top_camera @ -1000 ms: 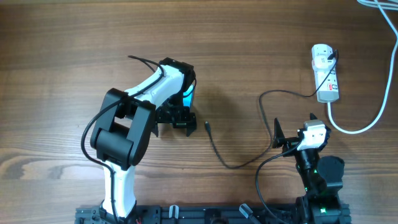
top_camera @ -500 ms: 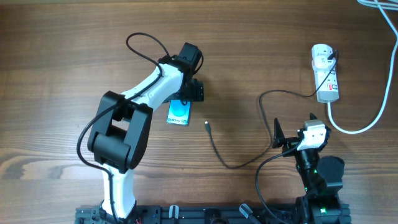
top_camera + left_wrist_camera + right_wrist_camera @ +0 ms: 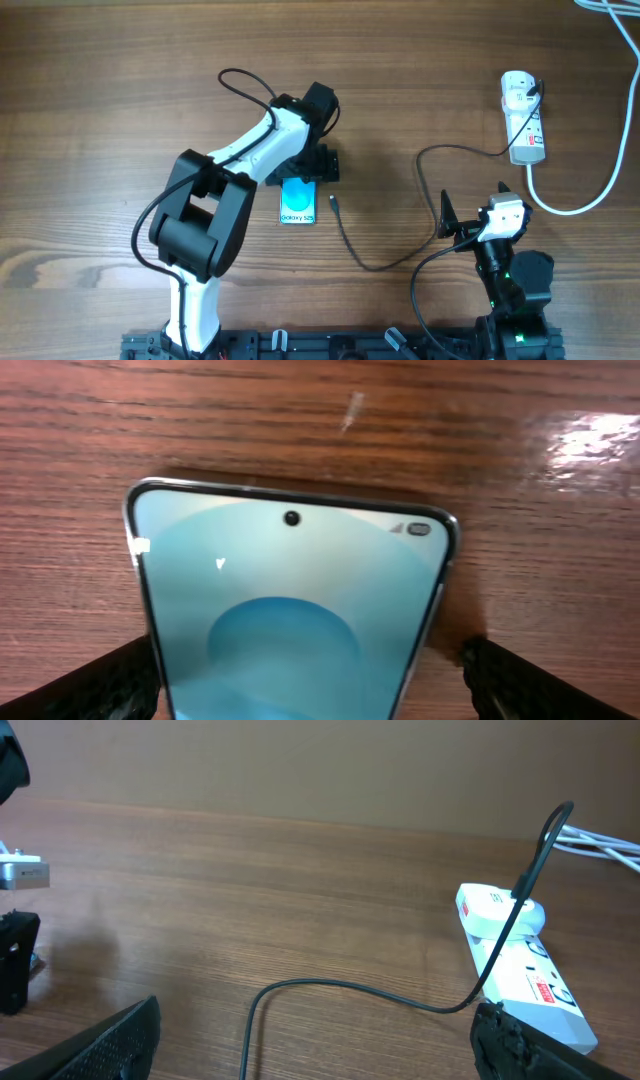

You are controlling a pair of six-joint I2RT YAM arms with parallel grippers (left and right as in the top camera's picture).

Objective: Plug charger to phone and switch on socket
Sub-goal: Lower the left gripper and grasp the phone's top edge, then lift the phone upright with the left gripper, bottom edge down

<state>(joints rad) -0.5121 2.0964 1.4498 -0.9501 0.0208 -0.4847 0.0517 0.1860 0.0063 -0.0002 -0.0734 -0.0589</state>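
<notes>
The left gripper [image 3: 318, 695] holds its jaws wide apart, one on either side of the phone [image 3: 290, 630], clamped on nothing. One finger stands clear of the phone's edge and the other sits just beside it. The phone lies flat on the bench [image 3: 100, 80], screen up. Its camera hole is at the end under the gripper, so the charging port is probably at the end sticking out from under it.

Just right of the phone, not touching it, lies the plug tip of the charger [image 3: 334, 206]. Its cable loops away to the right toward the socket [image 3: 524, 120], which sits well right of the phone. The right gripper [image 3: 445, 222] hovers between phone and socket, its jaws likewise apart and empty.

To do this step well:
- Lift clear without nudging the phone.
- Take the plug close behind its tip.
- Line it up with the port's axis.
- Steady the phone against the push.
</notes>
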